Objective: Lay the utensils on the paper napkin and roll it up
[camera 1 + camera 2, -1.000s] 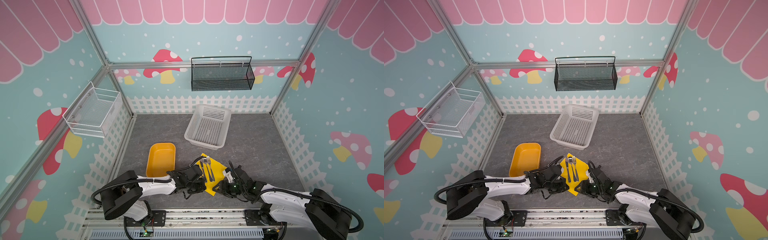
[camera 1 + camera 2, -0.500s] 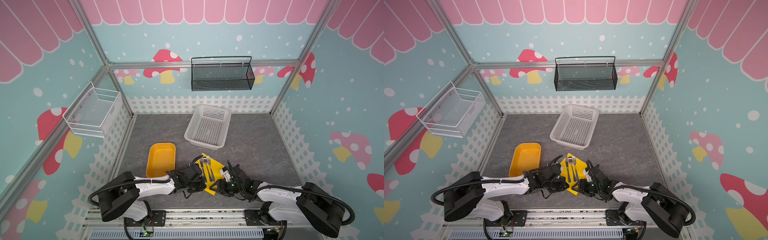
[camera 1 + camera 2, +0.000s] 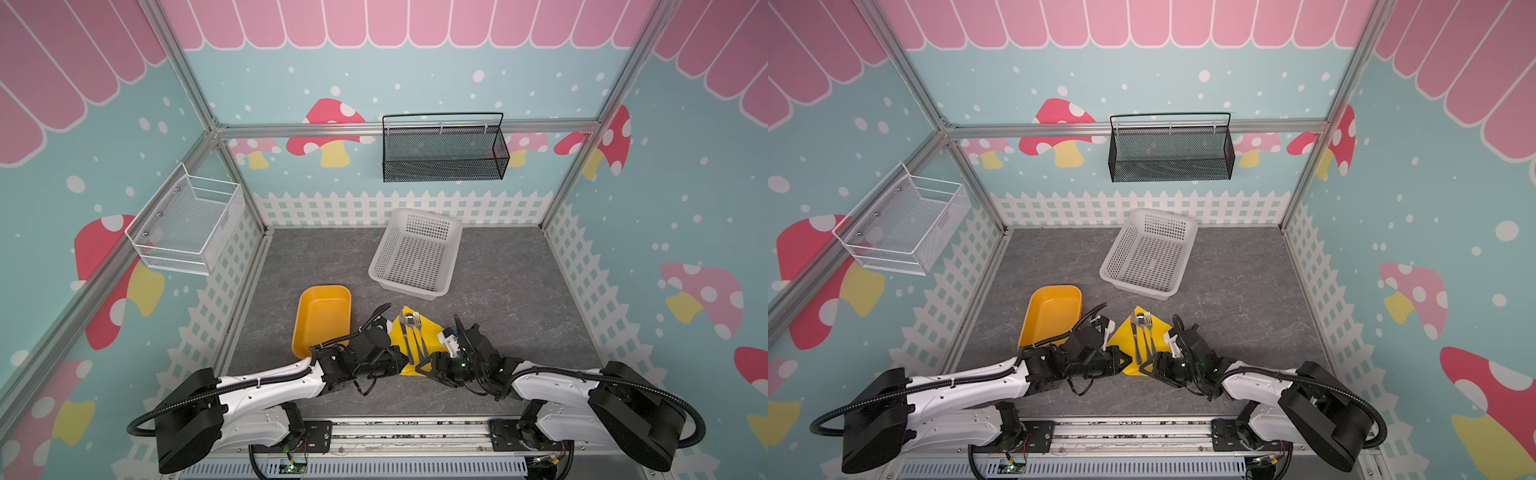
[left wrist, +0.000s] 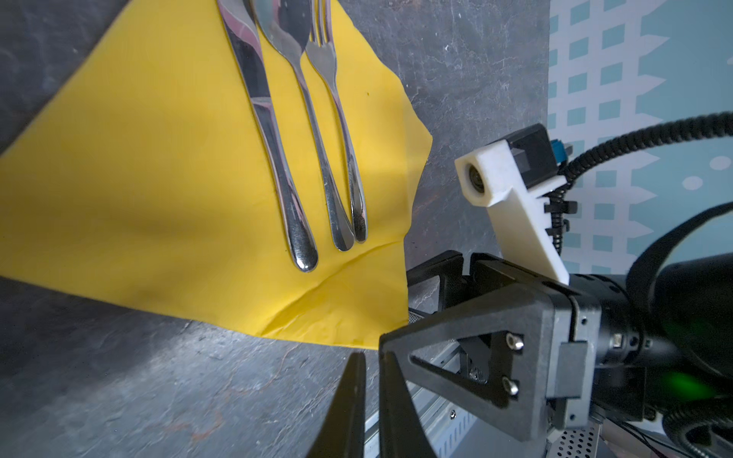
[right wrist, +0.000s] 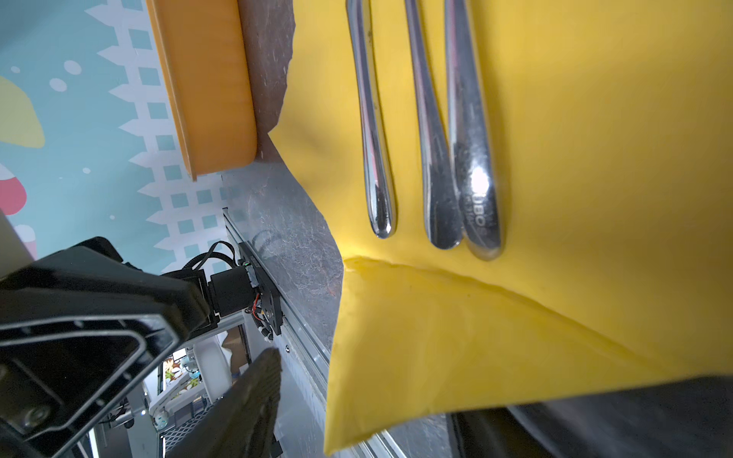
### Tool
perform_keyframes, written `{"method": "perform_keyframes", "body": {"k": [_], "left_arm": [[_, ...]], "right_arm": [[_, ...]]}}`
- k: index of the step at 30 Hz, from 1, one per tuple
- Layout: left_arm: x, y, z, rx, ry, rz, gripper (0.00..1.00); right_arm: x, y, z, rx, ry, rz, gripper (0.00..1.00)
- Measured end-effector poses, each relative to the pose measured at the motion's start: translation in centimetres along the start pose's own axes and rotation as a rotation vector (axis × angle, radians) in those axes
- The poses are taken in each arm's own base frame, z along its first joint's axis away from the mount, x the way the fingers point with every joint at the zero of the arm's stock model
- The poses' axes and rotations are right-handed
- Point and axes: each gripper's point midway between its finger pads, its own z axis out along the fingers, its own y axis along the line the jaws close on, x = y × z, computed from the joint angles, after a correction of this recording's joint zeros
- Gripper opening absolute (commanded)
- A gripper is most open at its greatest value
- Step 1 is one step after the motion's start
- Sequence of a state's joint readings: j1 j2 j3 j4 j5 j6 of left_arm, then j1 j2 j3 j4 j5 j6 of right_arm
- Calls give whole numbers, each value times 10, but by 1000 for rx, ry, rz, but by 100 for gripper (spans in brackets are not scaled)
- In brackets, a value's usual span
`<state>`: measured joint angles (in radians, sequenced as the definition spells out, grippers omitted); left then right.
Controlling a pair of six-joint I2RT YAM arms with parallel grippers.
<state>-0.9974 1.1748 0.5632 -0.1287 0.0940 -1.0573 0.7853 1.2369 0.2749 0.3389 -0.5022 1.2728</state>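
The yellow paper napkin [image 3: 434, 332] [image 3: 1121, 338] lies flat on the grey floor near the front, one corner pointing at the arms. The utensils [image 3: 415, 336] rest side by side on it: knife [image 4: 269, 138], spoon [image 4: 317, 138], fork [image 4: 345, 131]. My left gripper [image 4: 371, 357] is shut and empty, its tips just off the napkin's near corner. Facing it, my right gripper [image 5: 416, 416] is open, and the napkin's near corner stands as a raised flap [image 5: 436, 337] between its fingers [image 5: 254, 396]. In both top views the two grippers almost meet at that corner.
An orange-yellow tray [image 3: 322, 320] lies just left of the napkin, close to my left arm. Behind the napkin stands a white perforated basket [image 3: 415, 253]. A black mesh basket [image 3: 442, 149] and a white wire basket [image 3: 187, 226] hang on the walls. The front rail [image 3: 415, 424] runs under both arms.
My right gripper has barely moved at the napkin's near corner and its jaws have widened. The left gripper has risen a little and turned slightly.
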Motion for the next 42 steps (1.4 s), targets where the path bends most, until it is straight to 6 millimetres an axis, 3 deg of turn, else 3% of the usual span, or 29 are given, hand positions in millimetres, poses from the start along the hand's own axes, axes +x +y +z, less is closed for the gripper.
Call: {"method": "perform_keyframes", "body": {"k": [7, 16, 35, 42], "left_arm": [[2, 0, -4, 3, 12, 39, 14], [13, -2, 2, 20, 71, 42, 14], [19, 0, 46, -21, 141, 30, 10], [18, 8, 53, -56, 132, -12, 10]], "right_arm": [[-9, 6, -2, -19, -21, 3, 70], [-22, 16, -1, -57, -49, -10, 63], [-37, 10, 4, -60, -28, -56, 58], [-40, 5, 4, -40, -41, -60, 49]]}}
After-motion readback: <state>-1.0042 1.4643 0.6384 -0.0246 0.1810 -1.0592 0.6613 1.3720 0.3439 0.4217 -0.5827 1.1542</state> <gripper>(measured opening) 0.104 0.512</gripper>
